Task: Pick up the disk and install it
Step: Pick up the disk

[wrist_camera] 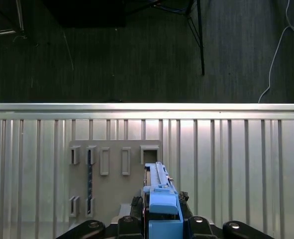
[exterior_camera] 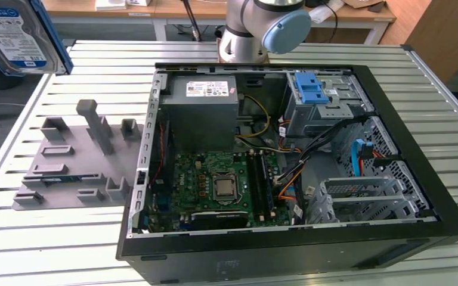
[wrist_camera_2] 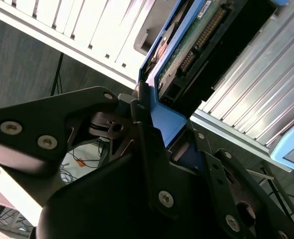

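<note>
Exterior view: the disk [exterior_camera: 12, 34] is up in the corner at the exterior view's left, label side to the camera, blue carrier along its edge. It hangs clear of the slatted surface [exterior_camera: 54, 238] and well apart from the open computer case [exterior_camera: 293, 250]. The case lies on its side on the surface with the gray power supply [exterior_camera: 201, 113] and the green motherboard [exterior_camera: 221, 185] exposed. A gray holder plate [exterior_camera: 70, 161] with upright slots sits on the surface just beside the case, at the exterior view's left. My arm's base [exterior_camera: 253, 30] stands behind the case.

Second wrist view: this gives what the exterior view does not, the grip itself. My jaws are closed on the blue carrier end of the disk [wrist_camera_2: 186, 50], and black fingers [wrist_camera_2: 149, 149] press it from both sides. The disk's underside shows here, a green circuit board with a row of connector pins.

First wrist view: I see the disk [wrist_camera: 159, 196] edge-on, blue carrier nearest the camera. Past it lie the holder plate [wrist_camera: 112, 169], the slats of the surface, its far rail and a dark floor [wrist_camera: 137, 50] with cables.
</note>
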Robot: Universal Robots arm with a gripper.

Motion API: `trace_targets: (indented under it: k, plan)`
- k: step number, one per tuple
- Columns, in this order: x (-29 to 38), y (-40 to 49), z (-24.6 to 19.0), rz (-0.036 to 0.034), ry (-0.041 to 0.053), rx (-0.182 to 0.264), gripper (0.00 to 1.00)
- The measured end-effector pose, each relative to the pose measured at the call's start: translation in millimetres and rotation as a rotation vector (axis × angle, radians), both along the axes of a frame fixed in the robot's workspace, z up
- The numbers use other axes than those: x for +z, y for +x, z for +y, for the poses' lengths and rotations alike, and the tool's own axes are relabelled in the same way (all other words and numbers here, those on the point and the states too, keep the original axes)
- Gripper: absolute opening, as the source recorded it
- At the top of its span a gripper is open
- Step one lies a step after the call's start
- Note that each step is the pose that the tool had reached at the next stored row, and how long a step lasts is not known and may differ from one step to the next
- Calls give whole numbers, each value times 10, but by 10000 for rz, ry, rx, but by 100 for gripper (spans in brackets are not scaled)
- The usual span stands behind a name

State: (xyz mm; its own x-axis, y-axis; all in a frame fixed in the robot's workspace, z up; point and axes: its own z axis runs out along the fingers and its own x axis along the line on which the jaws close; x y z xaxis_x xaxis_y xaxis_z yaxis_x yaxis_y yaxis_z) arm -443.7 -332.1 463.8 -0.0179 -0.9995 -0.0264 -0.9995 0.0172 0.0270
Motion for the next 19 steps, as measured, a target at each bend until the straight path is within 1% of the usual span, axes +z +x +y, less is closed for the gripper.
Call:
trace_targets:
  k: [10,19]
  plan:
    - [35,0,0,2,-1,-1,36]
    - [133,0,1,2,0,-1,36]
